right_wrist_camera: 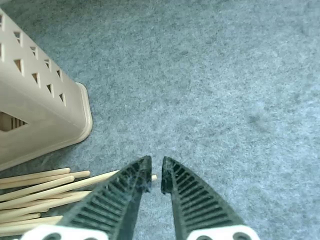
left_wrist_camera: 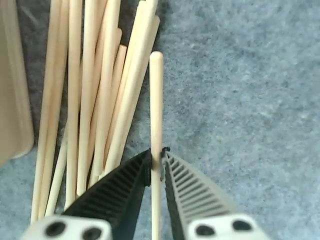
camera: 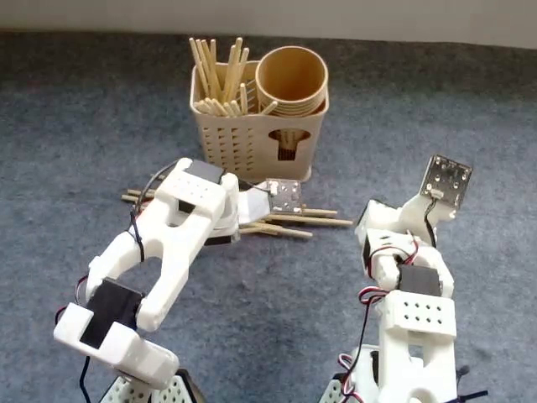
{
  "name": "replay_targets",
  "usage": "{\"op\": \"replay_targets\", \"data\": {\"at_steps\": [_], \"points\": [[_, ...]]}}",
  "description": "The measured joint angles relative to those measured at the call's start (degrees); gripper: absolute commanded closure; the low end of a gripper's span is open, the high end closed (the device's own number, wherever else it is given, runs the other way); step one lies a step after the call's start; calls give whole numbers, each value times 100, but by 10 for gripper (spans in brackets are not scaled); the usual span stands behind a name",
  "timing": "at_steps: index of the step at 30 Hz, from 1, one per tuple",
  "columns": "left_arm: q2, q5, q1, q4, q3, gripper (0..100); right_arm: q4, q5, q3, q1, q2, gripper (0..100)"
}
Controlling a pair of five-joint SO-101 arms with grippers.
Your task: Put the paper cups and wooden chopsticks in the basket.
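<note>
The beige basket [camera: 243, 138] stands at the back on the carpet, holding stacked paper cups [camera: 292, 80] and several wooden chopsticks [camera: 220, 75]. More loose chopsticks [camera: 306, 220] lie on the carpet just in front of it. My left arm [camera: 197, 201] is bent over this pile. The left gripper [left_wrist_camera: 157, 159] is shut on a single chopstick [left_wrist_camera: 156, 100] beside the rest of the pile [left_wrist_camera: 95, 100]. Off to the right of the pile, my right gripper [right_wrist_camera: 156, 167] hangs above the carpet, shut with nothing in it. The basket's corner [right_wrist_camera: 40, 115] and some chopstick ends [right_wrist_camera: 40, 187] lie beyond it.
Grey-blue carpet [camera: 470, 109] covers the whole work surface, with free room right of the basket and between the two arms. The right arm [camera: 415, 285] stands folded at the front right.
</note>
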Motion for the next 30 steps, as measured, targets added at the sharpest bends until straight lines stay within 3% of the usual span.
{"op": "replay_targets", "data": {"at_steps": [12, 22, 30], "points": [[0, 9, 0, -141, 308, 912, 0, 0, 0, 0, 0, 950], [352, -9, -44, -1081, 343, 915, 0, 0, 0, 0, 0, 950], [1196, 9, -62, -536, -492, 949, 0, 0, 0, 0, 0, 950]]}}
